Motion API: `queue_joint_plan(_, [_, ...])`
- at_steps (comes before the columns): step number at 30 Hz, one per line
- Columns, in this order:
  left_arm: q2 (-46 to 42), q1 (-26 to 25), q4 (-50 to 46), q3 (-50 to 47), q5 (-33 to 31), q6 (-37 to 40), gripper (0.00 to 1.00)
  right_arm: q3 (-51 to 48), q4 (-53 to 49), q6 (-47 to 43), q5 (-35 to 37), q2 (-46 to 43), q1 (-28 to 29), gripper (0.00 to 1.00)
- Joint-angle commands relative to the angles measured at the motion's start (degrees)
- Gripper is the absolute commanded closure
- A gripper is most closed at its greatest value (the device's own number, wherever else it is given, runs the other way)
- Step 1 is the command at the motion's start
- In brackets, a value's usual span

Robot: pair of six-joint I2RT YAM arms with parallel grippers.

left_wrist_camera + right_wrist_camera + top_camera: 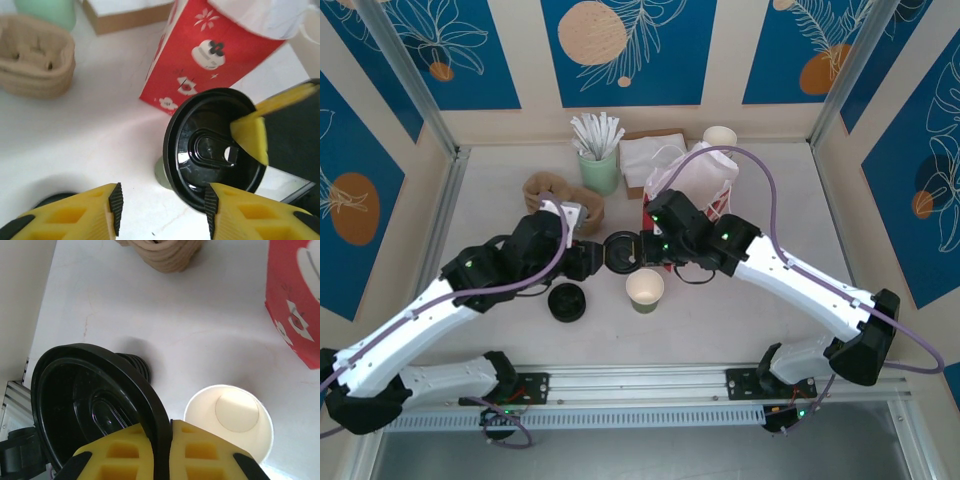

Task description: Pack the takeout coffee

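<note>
Top external view: the right gripper (642, 250) and the left gripper (590, 258) face each other at mid-table, on either side of a black lid (620, 252). The takeout coffee cup (645, 290), pale olive outside and white inside, stands uncovered just near of the lid. It is to the right of a stack of black lids (567, 302). The red-and-white bag (692, 185) stands on the far side of the right gripper.

Gripper state. In the right wrist view, the right gripper's fingers are pressed together on the lid's rim, with the lid held on edge. In the left wrist view, the left gripper's fingers (114, 205) stand spread with nothing between them. The lid hangs just beyond its right-hand finger.

Step in hand (judged): capping the cup before bagging.
1. Back the left gripper away from the lid.
2. Turn the lid from on-edge to level.
3. Centre it over the cup rim and lower it squarely.
4. Press evenly. A one-sided push could tip so light a cup, so the left gripper may steady the cup wall.

Not determinable:
- Whether the lid's edge touches the left gripper's right-hand finger.
- The bag's mouth, which is covered by white wrapping and a cable.
- The cup's lower wall, which is behind the lid in the left wrist view.

The cup floor shows white in the right wrist view, so no drink is apparent.
</note>
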Motion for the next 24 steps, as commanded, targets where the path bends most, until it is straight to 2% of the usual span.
queue_joint_plan(1, [-3.2,-0.6,5.5,0.4,2.9,11.6,0.49,3.6,-5.8,1.1,-6.5,-1.6,-1.8,1.00])
queue_joint_plan(4, [-4.5,-1.1,8.7,-0.7,8.3,21.8,0.48,5.2,-9.5,0.8,-10.9,-1.6,-3.3,1.00])
queue_joint_plan(6, [-4.0,-2.3,9.3,-1.1,9.3,27.7,0.48,6.4,-11.9,0.6,-15.2,-1.1,-4.2,1.00])
queue_joint_plan(10, [-1.3,-6.7,8.5,-0.8,7.2,39.3,0.48,8.8,-18.7,0.7,-21.5,0.0,-5.6,1.00])
queue_joint_plan(16, [-5.0,-9.6,18.2,-8.0,15.8,53.6,0.46,8.7,-24.1,0.9,-22.7,-1.4,-6.6,1.00])
queue_joint_plan(21, [-6.5,-9.9,19.1,-10.6,19.9,62.2,0.43,7.6,-25.2,0.6,-23.7,-2.8,-8.0,1.00])
queue_joint_plan(24, [-7.7,-10.1,21.2,-12.8,20.1,65.6,0.37,7.2,-25.4,0.3,-24.6,-3.1,-8.6,1.00])
